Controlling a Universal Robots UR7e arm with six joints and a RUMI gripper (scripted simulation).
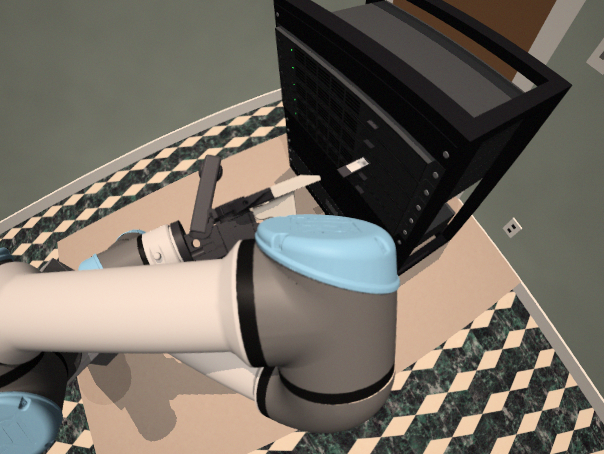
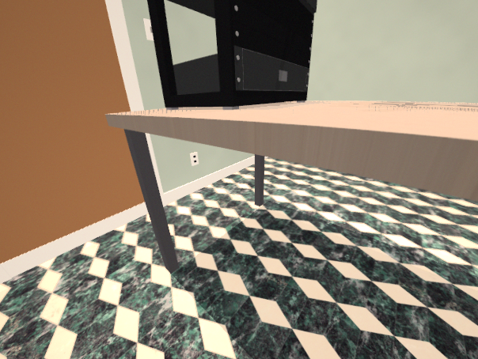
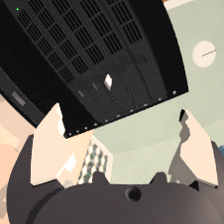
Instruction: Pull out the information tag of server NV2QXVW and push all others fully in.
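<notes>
The black rack (image 1: 470, 122) (image 2: 226, 59) (image 3: 174, 64) stands upright on the table (image 1: 440, 300) (image 2: 316, 115). One information tag (image 1: 357, 165) (image 3: 108, 81) sticks out of a server front and shows a white label, too small to read. Other tags, such as the upper one (image 1: 372, 124), look flush with the dark fronts; I cannot tell exactly how far in they sit. My gripper (image 1: 306, 187) (image 3: 122, 106) is open and empty, its pale fingers wide apart. It is in front of the rack, turned relative to the server rows, and touches no tag. One finger is partly hidden in the top view.
The arm's blue-capped elbow (image 1: 330, 250) crosses the near side of the table in the top view. A dark lower panel (image 2: 261, 75) with a grey square fills the rack's bottom front. Walls stand behind the rack, with a socket (image 1: 512, 228) beside it.
</notes>
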